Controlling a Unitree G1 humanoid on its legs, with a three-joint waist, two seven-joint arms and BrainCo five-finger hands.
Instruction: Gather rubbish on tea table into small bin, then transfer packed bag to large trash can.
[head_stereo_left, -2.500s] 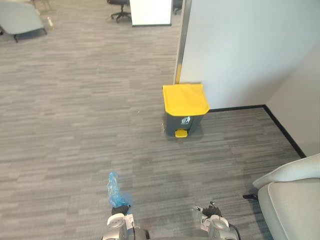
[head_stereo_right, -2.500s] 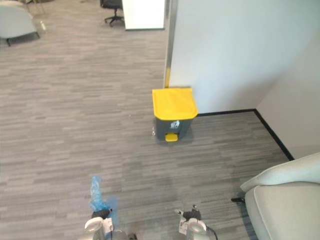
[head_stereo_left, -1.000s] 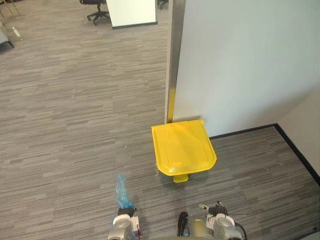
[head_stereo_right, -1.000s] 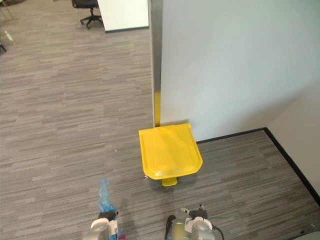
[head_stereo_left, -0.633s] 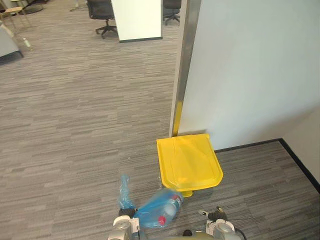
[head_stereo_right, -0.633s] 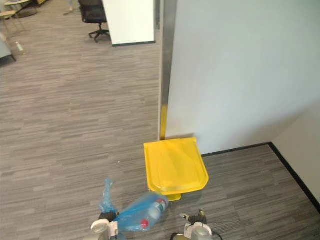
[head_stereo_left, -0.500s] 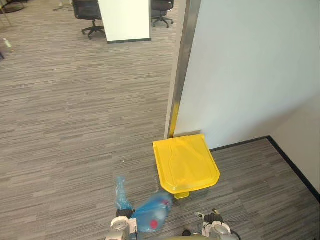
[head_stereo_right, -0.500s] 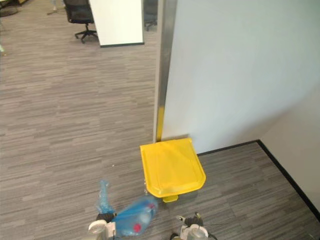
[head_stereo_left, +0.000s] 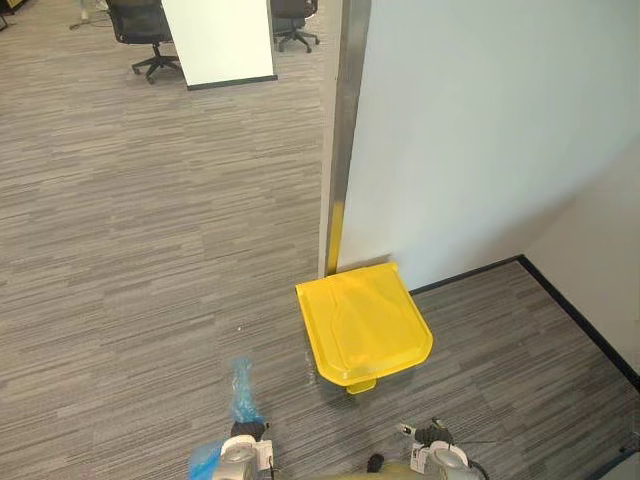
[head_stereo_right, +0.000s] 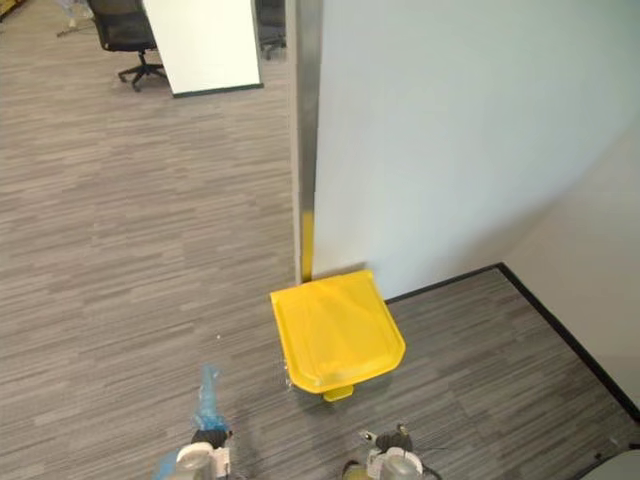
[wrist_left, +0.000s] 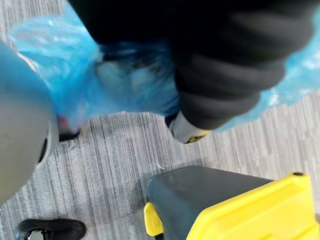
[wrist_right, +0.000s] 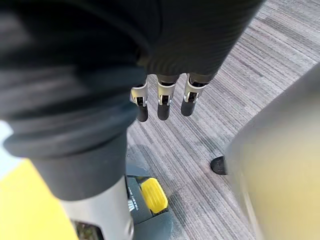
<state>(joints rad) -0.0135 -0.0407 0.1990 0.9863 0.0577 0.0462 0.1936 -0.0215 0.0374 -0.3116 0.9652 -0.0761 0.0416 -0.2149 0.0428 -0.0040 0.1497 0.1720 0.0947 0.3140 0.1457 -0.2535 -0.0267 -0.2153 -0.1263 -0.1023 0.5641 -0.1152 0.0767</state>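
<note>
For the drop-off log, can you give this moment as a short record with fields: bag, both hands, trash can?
bag: blue bag, neck sticking up out of the left hand
left hand: closed on the bag's neck
right hand: fingers straight, empty
trash can: grey, on the floor against the wall, just ahead
lid: yellow lid, shut
pedal: yellow, at the can's front
step: bag not yet in the can

Shut yellow lid (head_stereo_left: 365, 322) blocks the trash can (wrist_left: 200, 194), wall (head_stereo_left: 480, 130) close behind, open floor (head_stereo_left: 130, 250) on its left
</note>
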